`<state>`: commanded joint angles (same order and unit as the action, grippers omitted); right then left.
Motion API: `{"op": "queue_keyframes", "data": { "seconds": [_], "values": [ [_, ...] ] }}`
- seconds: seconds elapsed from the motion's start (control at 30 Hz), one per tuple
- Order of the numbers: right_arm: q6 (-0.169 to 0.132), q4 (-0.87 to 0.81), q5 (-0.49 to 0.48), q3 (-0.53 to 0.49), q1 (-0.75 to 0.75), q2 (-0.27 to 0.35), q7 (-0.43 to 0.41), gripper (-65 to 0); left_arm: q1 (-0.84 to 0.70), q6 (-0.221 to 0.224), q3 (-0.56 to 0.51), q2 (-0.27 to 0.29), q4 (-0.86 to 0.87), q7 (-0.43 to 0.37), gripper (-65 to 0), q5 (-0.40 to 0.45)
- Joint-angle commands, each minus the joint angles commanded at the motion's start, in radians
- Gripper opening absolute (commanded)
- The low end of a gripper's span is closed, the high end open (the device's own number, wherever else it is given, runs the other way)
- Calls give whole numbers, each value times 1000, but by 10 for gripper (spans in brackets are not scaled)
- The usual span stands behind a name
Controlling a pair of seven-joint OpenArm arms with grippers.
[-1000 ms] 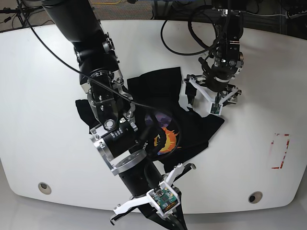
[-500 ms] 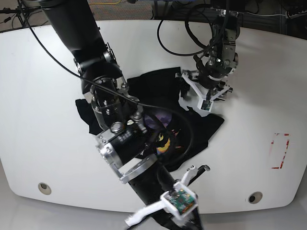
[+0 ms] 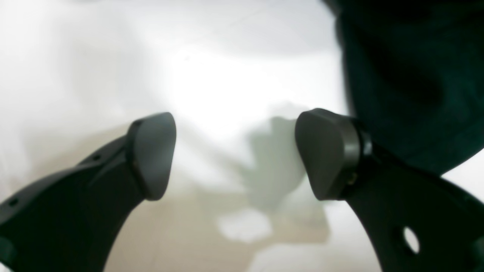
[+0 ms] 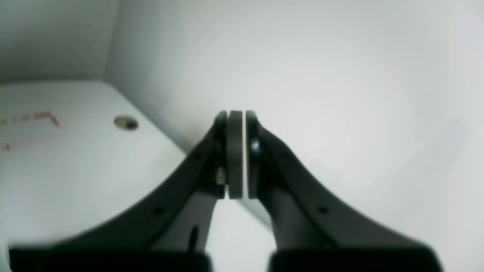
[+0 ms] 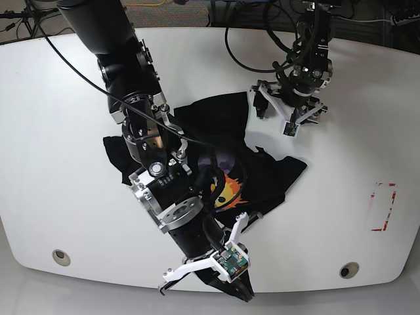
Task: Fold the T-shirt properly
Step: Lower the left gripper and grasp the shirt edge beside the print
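The T-shirt (image 5: 213, 121) lies crumpled mid-table, a black heap with its yellow-orange face print (image 5: 227, 188) showing beside my right arm. My right gripper (image 5: 239, 293) hangs past the table's front edge, shut with nothing between its pads (image 4: 235, 155). My left gripper (image 5: 289, 110) hovers over bare white table just right of the shirt's upper edge. In the left wrist view it (image 3: 236, 155) is open and holds nothing, and black T-shirt cloth (image 3: 401, 75) fills the upper right corner, beside the right finger.
A red-marked rectangle (image 5: 383, 207) sits at the table's right. Two round holes (image 5: 60, 256) (image 5: 349, 270) lie near the front edge. Black cables (image 5: 256, 56) loop behind the left arm. My bulky right arm (image 5: 154, 170) covers the shirt's left part.
My left gripper has drifted toward the back of the table, away from the shirt's right edge. My right arm swung right, then back, at the front edge. The shirt has hardly shifted.
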<state>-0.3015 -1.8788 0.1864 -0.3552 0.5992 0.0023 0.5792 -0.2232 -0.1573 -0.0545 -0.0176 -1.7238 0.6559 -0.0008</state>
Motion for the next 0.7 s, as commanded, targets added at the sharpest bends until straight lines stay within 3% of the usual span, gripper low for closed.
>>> {"op": "queue_keyframes", "data": {
  "seconds": [0.27,0.5,0.7],
  "values": [
    [2,5,-2,0,49,-2,-2,-636,-14,-2,17,-3,-60,-3,-151,0],
    [2,14,-2,0,61,0,-3,-636,-17,-83,54,-29,-132,-3,-151,-2],
    [2,18,-2,0,52,2,-5,-636,-6,-92,133,-29,-167,0,-151,-3]
  ]
}}
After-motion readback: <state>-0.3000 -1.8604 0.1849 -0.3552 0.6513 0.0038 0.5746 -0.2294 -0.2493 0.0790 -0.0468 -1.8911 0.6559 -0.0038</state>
